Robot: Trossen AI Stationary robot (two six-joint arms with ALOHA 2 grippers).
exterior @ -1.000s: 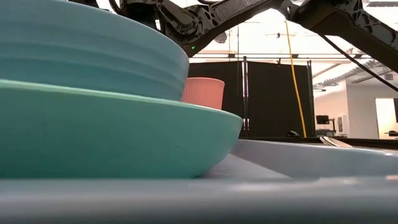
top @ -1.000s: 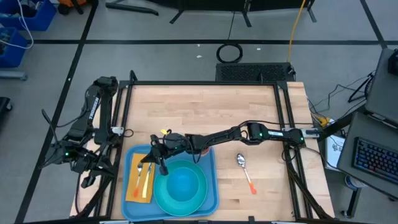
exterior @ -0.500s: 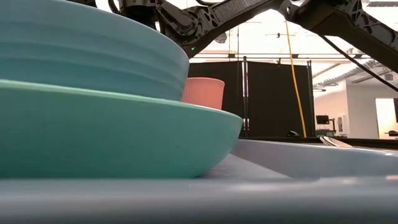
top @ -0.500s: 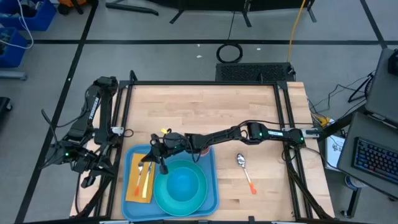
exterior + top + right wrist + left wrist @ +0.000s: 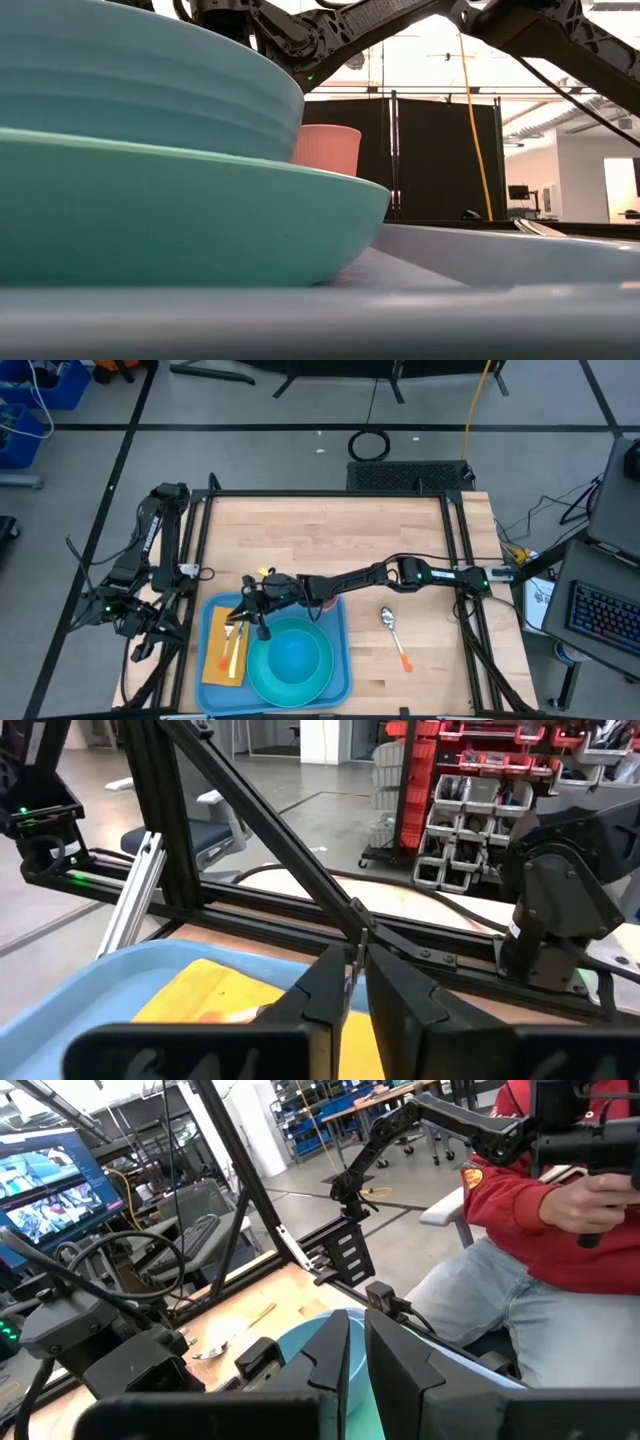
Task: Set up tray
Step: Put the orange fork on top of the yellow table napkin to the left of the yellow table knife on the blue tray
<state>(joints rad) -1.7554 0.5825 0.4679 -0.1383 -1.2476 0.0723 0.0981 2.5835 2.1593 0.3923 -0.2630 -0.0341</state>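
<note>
One light-blue tray (image 5: pixel 337 665) lies at the counter's (image 5: pixel 330 540) near edge; the right tool (image 5: pixel 243 617) hovers over its left half, above the yellow napkin (image 5: pixel 226 657), narrowly pinching a utensil (image 5: pixel 354 963)

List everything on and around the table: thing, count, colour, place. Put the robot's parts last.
tray: 1, light blue, near edge of the table, left of centre
plate: 1, teal, round, on the tray's right part
bowl: 1, blue, on the plate
napkin: 1, yellow, on the tray's left part
utensils: 2, silver, one with an orange handle, on the napkin
spoon: 1, silver bowl with an orange handle, on the bare table right of the tray
cup: 1, pink, behind the plate in the low view
person: 1, red top, seated beyond the table in the left wrist view
left gripper: 1, dark, off the table's left edge
right gripper: 1, dark, over the tray's left part, by the utensils' top ends
</note>
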